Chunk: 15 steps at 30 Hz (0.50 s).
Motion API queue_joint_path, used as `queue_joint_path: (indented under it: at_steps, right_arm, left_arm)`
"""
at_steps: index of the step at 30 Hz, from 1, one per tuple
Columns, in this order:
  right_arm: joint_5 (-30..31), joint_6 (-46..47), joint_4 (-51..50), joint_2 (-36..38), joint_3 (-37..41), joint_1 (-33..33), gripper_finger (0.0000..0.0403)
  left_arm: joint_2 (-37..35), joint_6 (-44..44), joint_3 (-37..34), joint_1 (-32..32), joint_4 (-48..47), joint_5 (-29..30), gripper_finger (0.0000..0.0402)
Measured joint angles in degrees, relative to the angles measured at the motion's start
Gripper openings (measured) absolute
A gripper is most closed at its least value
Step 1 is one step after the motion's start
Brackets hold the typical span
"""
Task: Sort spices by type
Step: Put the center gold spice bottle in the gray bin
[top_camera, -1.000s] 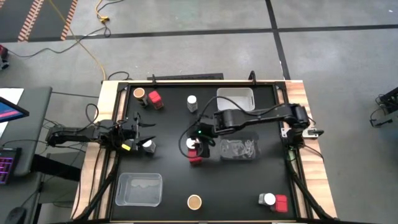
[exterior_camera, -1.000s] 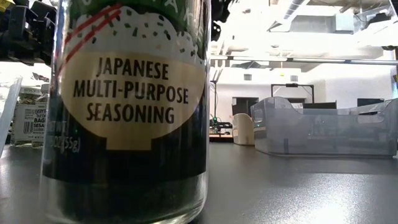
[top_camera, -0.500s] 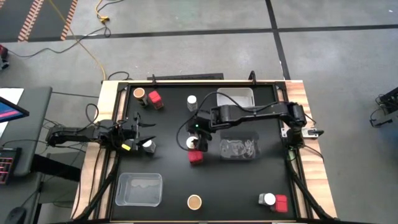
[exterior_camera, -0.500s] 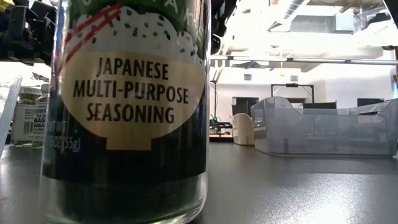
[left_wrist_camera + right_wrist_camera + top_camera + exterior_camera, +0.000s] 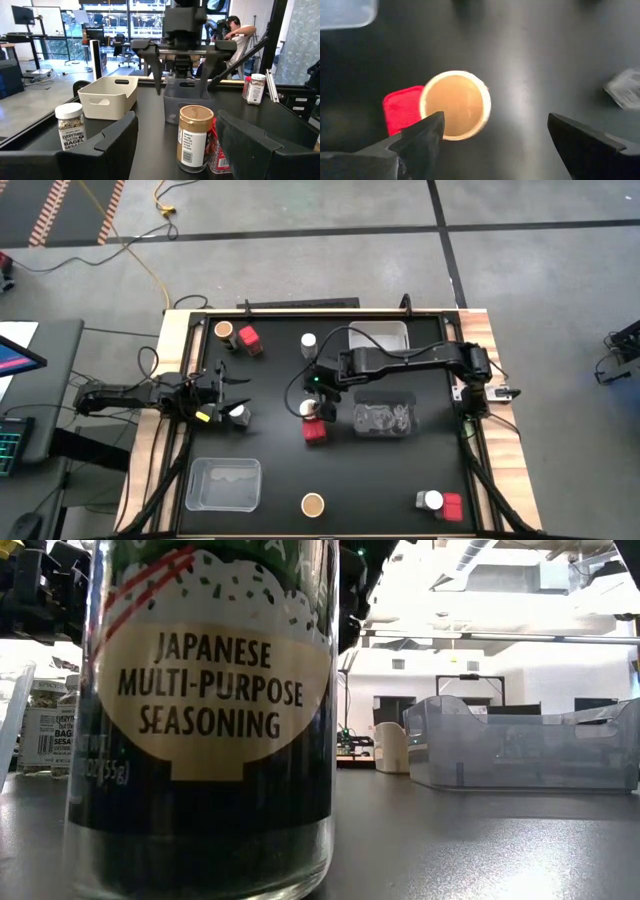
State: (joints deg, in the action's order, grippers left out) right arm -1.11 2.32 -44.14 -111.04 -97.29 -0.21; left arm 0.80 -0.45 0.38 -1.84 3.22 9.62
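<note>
Both right end effector (image 5: 323, 404) fingers spread, empty

Black desk (image 5: 280, 480); red box (image 5: 400, 107) beside tan-lidded jar (image 5: 456, 104); white tray (image 5: 107, 96); green seasoning jar (image 5: 205, 710) with cream label

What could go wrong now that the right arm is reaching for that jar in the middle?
The right gripper hangs open just above the cork jar; a finger could clip it on the way down. The jar touches the red box, so a knock moves both. The left gripper waits beside another jar.
</note>
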Motion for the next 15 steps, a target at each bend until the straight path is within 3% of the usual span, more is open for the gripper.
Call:
queue_joint_path:
  at_steps: [7, 15]
  right_arm:
    - [-2.89, -2.92, 7.48, 0.02, 1.99, 1.18, 0.0384]
    - [-2.89, -8.74, 7.81, -0.81, 1.95, 1.82, 0.0384]
  left_arm:
    - [0.00, 0.01, 0.00, 0.01, 0.00, 0.01, 0.0256]
    - [0.00, 0.01, 0.00, 0.01, 0.00, 0.01, 0.0256]
